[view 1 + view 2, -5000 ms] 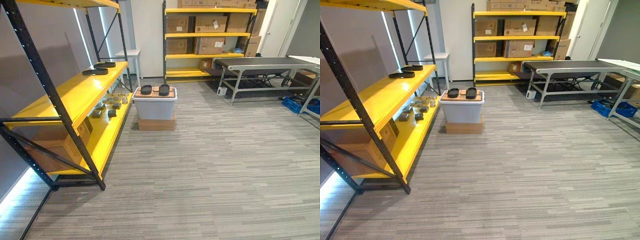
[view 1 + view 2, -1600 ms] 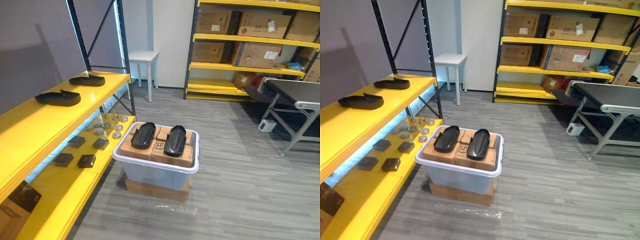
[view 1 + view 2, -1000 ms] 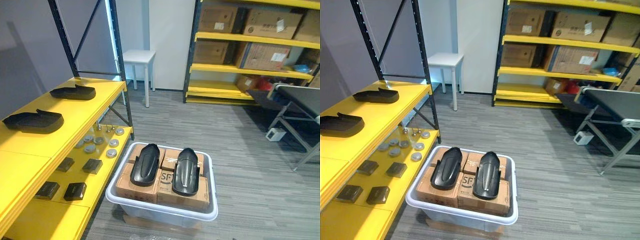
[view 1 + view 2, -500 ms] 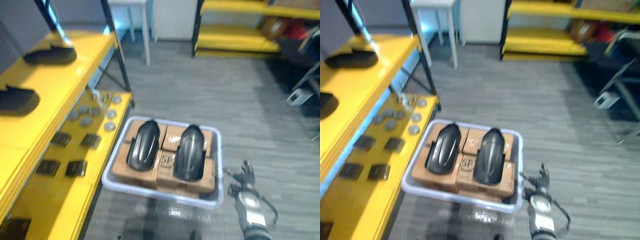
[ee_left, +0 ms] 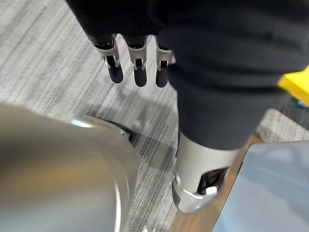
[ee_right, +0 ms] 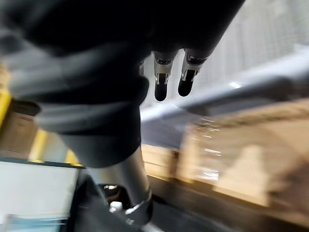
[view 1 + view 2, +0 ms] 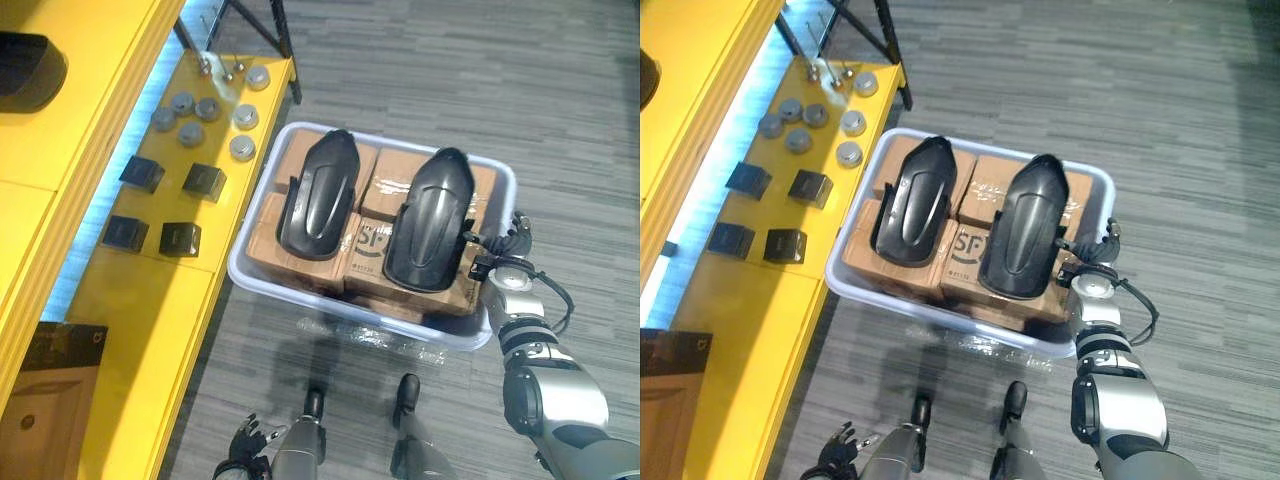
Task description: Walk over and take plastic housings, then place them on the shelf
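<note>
On my far left, the yellow shelf carries two black plastic housings on its upper board; on the lower board I see round metal discs, four small black boxes and, nearer to me, a brown cardboard box; my left hand hangs low beside the shelf, over the grey striped carpet, its fingers loosely straight and holding nothing; just right of the shelf stands a pale plastic bin packed with cardboard cartons; two black plastic housings lie side by side on top of those cartons, the left housing and the right housing, both lengthwise and apart from each other, neither one grasped; my right hand is at the bin's right rim, just beside the near end of the right housing, fingers spread and empty; I cannot tell whether it touches the rim.
</note>
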`<state>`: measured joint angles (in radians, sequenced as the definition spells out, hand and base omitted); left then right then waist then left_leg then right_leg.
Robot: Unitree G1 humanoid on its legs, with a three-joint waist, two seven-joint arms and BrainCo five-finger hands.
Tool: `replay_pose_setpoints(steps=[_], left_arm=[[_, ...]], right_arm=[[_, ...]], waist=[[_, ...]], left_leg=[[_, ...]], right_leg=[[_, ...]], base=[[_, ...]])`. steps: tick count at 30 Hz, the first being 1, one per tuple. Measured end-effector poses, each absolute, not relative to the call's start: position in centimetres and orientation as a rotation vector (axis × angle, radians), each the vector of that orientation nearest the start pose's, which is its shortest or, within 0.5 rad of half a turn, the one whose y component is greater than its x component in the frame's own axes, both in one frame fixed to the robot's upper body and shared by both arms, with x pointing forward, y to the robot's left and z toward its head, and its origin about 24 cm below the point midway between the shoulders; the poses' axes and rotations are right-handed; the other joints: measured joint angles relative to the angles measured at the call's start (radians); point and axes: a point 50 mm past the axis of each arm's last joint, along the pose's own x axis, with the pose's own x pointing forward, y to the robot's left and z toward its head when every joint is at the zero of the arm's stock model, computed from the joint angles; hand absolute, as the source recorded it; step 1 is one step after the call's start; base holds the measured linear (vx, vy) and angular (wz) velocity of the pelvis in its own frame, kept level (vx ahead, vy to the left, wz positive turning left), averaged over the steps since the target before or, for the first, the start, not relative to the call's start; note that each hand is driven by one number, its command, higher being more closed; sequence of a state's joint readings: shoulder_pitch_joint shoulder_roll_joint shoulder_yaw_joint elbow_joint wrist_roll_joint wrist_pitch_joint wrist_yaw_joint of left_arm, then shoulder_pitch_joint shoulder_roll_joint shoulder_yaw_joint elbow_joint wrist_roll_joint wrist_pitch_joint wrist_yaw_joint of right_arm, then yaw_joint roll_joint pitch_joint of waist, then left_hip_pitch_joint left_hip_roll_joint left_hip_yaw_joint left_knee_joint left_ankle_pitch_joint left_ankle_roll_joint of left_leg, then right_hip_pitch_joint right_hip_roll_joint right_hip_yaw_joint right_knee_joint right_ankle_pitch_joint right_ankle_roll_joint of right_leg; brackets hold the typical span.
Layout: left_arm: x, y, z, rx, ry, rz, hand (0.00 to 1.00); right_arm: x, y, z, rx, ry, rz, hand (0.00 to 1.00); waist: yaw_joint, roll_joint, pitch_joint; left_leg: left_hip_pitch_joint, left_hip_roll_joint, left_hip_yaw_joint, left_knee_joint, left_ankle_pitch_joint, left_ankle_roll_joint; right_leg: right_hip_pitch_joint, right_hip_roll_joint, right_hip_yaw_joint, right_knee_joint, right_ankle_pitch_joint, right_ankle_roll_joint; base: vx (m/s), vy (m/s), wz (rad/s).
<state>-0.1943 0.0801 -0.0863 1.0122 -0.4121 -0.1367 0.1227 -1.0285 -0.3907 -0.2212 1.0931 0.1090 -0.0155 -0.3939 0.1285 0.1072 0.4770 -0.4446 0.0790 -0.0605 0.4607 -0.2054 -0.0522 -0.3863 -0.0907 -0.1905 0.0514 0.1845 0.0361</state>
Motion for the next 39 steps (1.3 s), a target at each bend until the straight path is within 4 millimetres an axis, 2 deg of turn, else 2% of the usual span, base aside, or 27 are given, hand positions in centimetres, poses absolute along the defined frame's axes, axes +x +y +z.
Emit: replay_pose_setpoints(steps=[4,13,17,19,20,21,22,26,27,30,32,35,39], left_arm=[[21.7,16.9,-11.1,-0.19,0.697,0.232,0.0],[22.1,16.7,-11.0,-0.184,0.703,0.22,0.0],[22.2,16.4,-10.9,-0.177,0.696,0.208,0.0],[22.6,16.3,-10.0,-0.2,0.633,0.21,0.0],[22.9,16.3,-8.8,-0.239,0.556,0.228,0.0],[23.2,16.3,-8.1,-0.263,0.509,0.244,0.0],[23.4,16.4,-6.5,-0.311,0.419,0.274,0.0],[23.1,17.3,-0.9,-0.393,0.136,0.359,0.0],[23.1,17.5,-0.4,-0.396,0.11,0.369,0.0],[23.1,17.9,2.5,-0.367,-0.015,0.373,0.0],[23.4,17.2,4.7,-0.346,-0.105,0.329,0.0],[23.7,15.5,5.9,-0.332,-0.146,0.244,0.0],[24.3,12.2,6.0,-0.478,-0.095,0.005,0.0]], right_arm=[[40.3,-25.7,16.3,-0.062,0.03,-0.597,1.0],[40.2,-27.4,17.2,-0.297,0.069,-0.571,1.0],[40.2,-27.2,17.2,-0.385,0.083,-0.57,1.0],[40.3,-26.7,18.4,-0.452,0.007,-0.556,1.0],[40.0,-26.3,19.5,-0.503,-0.075,-0.555,1.0],[39.8,-26.1,19.9,-0.533,-0.115,-0.559,1.0],[39.2,-25.9,20.1,-0.567,-0.173,-0.567,1.0],[36.8,-25.6,19.2,-0.787,-0.276,-0.612,1.0],[36.5,-25.6,18.9,-0.806,-0.278,-0.619,1.0],[35.2,-25.5,16.1,-0.902,-0.243,-0.61,1.0],[34.4,-24.8,14.5,-0.927,-0.229,-0.585,1.0],[33.9,-23.5,14.8,-0.925,-0.285,-0.569,1.0],[33.6,-19.7,15.8,-0.906,-0.408,-0.488,1.0]], waist=[[-0.001,0.0,0.0],[-0.001,-0.001,0.0],[-0.004,-0.001,0.001],[-0.007,-0.002,0.001],[-0.01,-0.002,0.002],[-0.012,-0.003,0.002],[-0.016,-0.003,0.001],[-0.03,-0.009,-0.045],[-0.033,-0.009,-0.052],[-0.046,-0.02,-0.113],[-0.057,-0.027,-0.168],[-0.06,-0.03,-0.201],[-0.056,-0.052,-0.263]], left_leg=[[-0.019,0.0,0.002,0.004,0.0,0.0],[-0.017,0.007,0.005,-0.004,0.001,0.0],[0.047,0.006,0.008,-0.039,0.004,0.001],[0.079,0.005,0.008,-0.059,0.004,0.001],[0.101,0.004,0.007,-0.076,0.007,0.0],[0.11,0.003,0.006,-0.081,0.013,-0.001],[0.139,0.0,0.003,-0.098,0.02,-0.001],[0.218,-0.005,-0.011,-0.159,0.026,-0.001],[0.23,-0.006,-0.016,-0.165,0.028,-0.001],[0.28,-0.011,-0.033,-0.213,0.053,-0.002],[0.31,-0.011,-0.055,-0.248,0.076,-0.004],[0.346,-0.01,-0.07,-0.287,0.097,-0.007],[0.364,-0.009,-0.077,-0.333,0.128,-0.015]], right_leg=[[-0.017,0.0,0.002,0.0,0.002,-0.002],[-0.024,0.008,0.011,-0.002,0.005,-0.005],[0.034,0.009,0.012,-0.029,0.008,-0.008],[0.063,0.009,0.01,-0.044,0.009,-0.009],[0.079,0.009,0.008,-0.05,0.01,-0.009],[0.092,0.008,0.006,-0.056,0.01,-0.009],[0.126,0.006,-0.002,-0.073,0.01,-0.008],[0.203,0.005,-0.02,-0.113,0.007,-0.004],[0.214,0.004,-0.023,-0.114,0.005,-0.002],[0.263,0.0,-0.046,-0.133,0.003,0.0],[0.291,-0.002,-0.067,-0.134,0.001,0.0],[0.316,-0.003,-0.071,-0.134,0.001,-0.001],[0.316,-0.006,-0.072,-0.135,-0.002,-0.004]], base=[[0.0,0.0,0.0],[0.02,0.003,-0.03],[0.04,0.022,-0.01],[0.04,0.024,0.03],[0.05,0.018,0.05],[0.07,0.021,0.12],[0.07,0.018,0.16],[0.08,0.021,0.13],[0.1,0.023,0.17],[0.08,0.01,0.25],[0.06,-0.002,0.29],[0.02,-0.008,0.18],[-0.07,-0.033,0.06]])
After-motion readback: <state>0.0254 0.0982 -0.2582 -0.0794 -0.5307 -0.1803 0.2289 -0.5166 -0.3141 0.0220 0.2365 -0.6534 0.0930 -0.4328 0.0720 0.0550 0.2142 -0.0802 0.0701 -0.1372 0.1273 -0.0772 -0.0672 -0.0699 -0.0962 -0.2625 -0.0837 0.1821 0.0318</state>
